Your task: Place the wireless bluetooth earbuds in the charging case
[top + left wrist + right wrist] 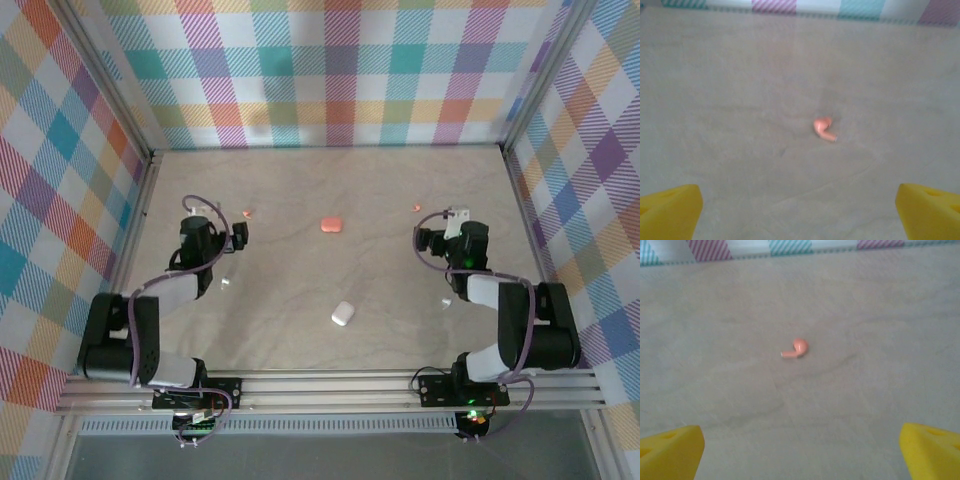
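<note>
L earbud (248,213), R earbud (417,208) on table (300,290), outside case (331,224) (pink).

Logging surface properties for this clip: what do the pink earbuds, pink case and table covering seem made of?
The left earbud and right earbud look like smooth moulded plastic: rounded, evenly salmon, pale stem tip. The charging case shares that colour, probably plastic, but is too small to judge its finish. The table covering looks like matte beige cloth or mat, with shallow creases.
</note>
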### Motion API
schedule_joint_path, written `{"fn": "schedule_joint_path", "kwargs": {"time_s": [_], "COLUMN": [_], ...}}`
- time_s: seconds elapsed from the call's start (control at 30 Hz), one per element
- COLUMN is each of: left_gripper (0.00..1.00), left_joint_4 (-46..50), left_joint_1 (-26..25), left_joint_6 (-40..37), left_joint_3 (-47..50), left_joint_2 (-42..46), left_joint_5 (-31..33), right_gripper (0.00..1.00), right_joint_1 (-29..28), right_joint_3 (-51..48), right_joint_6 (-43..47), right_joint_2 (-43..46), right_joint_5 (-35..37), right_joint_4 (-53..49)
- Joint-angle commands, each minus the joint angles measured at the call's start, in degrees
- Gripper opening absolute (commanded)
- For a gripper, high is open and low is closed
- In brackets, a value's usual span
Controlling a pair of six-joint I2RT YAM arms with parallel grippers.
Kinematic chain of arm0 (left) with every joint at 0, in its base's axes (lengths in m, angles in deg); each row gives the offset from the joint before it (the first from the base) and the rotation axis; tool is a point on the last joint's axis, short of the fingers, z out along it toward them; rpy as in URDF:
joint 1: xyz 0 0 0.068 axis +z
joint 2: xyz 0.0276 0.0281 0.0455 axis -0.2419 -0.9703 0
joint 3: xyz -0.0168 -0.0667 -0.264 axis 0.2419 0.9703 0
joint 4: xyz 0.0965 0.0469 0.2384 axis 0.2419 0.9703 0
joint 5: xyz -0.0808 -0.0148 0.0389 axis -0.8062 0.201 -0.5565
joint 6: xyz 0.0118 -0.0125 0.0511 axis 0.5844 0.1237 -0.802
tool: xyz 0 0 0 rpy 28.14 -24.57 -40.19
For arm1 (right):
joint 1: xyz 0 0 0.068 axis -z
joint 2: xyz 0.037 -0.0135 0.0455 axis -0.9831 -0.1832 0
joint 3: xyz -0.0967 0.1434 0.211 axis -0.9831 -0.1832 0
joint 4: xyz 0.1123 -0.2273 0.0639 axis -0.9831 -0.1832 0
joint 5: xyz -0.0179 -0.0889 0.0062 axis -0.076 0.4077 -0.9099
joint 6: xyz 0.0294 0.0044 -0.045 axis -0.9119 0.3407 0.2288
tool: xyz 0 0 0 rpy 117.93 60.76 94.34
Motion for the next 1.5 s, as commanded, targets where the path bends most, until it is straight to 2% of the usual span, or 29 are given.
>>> {"fn": "schedule_joint_path", "kwargs": {"time_s": [0.0, 0.13, 0.2, 0.33, 0.53, 0.67, 0.73, 0.8, 0.93, 1.1, 1.33, 1.47], "left_gripper": [0.94, 0.86, 0.83, 0.76, 0.76, 0.8, 0.82, 0.83, 0.84, 0.85, 0.83, 0.83], "left_joint_4": [13.0, 27.5, 32.9, 38.6, 40.1, 39.1, 40.0, 40.7, 44.2, 43.8, 44.9, 45.7], "left_joint_1": [0.1, -3.2, -5.0, -10.5, -21.8, -24.0, -23.9, -23.9, -23.9, -23.9, -23.9, -23.9], "left_joint_6": [5.3, 8.1, 11.3, 17.9, 25.3, 28.1, 28.2, 27.6, 25.9, 26.1, 25.2, 25.1], "left_joint_3": [-4.0, -9.1, -10.5, -10.3, -8.2, -4.9, -3.6, -3.0, -3.7, -4.2, -4.4, -4.3], "left_joint_2": [4.8, 7.5, 8.4, 9.2, 9.1, 10.6, 12.2, 13.2, 13.2, 12.1, 12.7, 13.3], "left_joint_5": [-2.3, -3.7, -4.4, -5.8, -4.5, -6.6, -6.4, -6.2, -5.7, -5.5, -4.9, -4.5], "right_gripper": [1.0, 0.93, 0.9, 0.9, 0.9, 0.93, 0.96, 1.0, 1.0, 1.0, 0.99, 0.96], "right_joint_1": [-0.3, -1.0, -3.6, -14.5, -31.7, -41.6, -44.7, -46.9, -50.1, -53.2, -54.1, -54.1], "right_joint_3": [7.4, 16.0, 19.7, 26.1, 33.5, 36.1, 37.5, 38.5, 40.3, 43.8, 46.2, 47.2], "right_joint_6": [-1.2, -9.2, -10.2, -6.7, -3.9, -2.5, -2.8, -2.9, -2.5, -2.4, -3.0, -2.8], "right_joint_2": [2.7, 2.9, 2.4, 0.2, -4.7, -8.1, -9.8, -11.2, -15.2, -20.0, -24.0, -26.1], "right_joint_5": [-1.5, -3.6, -4.6, -3.2, -6.3, -6.5, -6.6, -6.2, -0.3, 5.8, 6.2, 5.7], "right_joint_4": [-15.4, -33.3, -40.9, -54.9, -71.5, -79.9, -83.7, -85.8, -88.6, -90.6, -89.2, -88.5]}}
